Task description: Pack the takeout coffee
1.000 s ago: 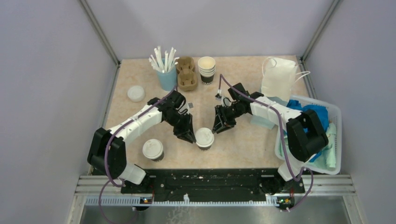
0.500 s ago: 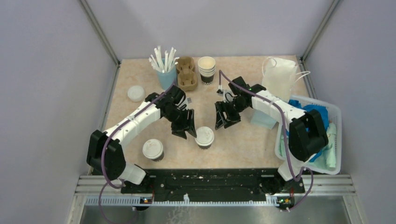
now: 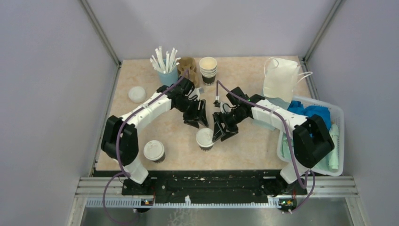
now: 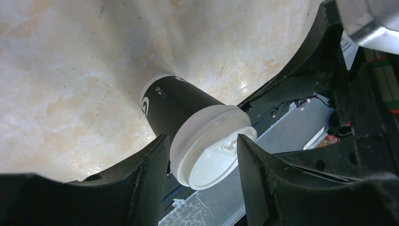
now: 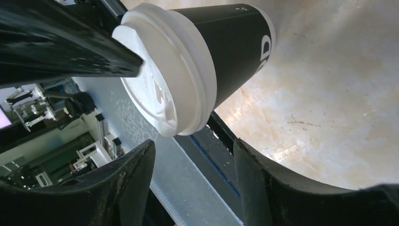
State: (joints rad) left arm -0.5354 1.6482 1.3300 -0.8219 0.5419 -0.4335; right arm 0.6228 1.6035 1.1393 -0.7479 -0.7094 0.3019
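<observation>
Round plastic lid (image 4: 211, 148); dark paper cup (image 4: 181, 106).

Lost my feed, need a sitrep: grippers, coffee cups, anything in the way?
Both open: left gripper, right gripper, nothing held. The centre lidded cup stands free, right gripper beside it; second lidded cup upright near left arm base. Nothing blocking either cup.

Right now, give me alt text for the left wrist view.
A dark brown paper cup with a white lid stands upright on the beige marbled table, framed between the open black fingers of the left hand, which holds nothing.
</observation>
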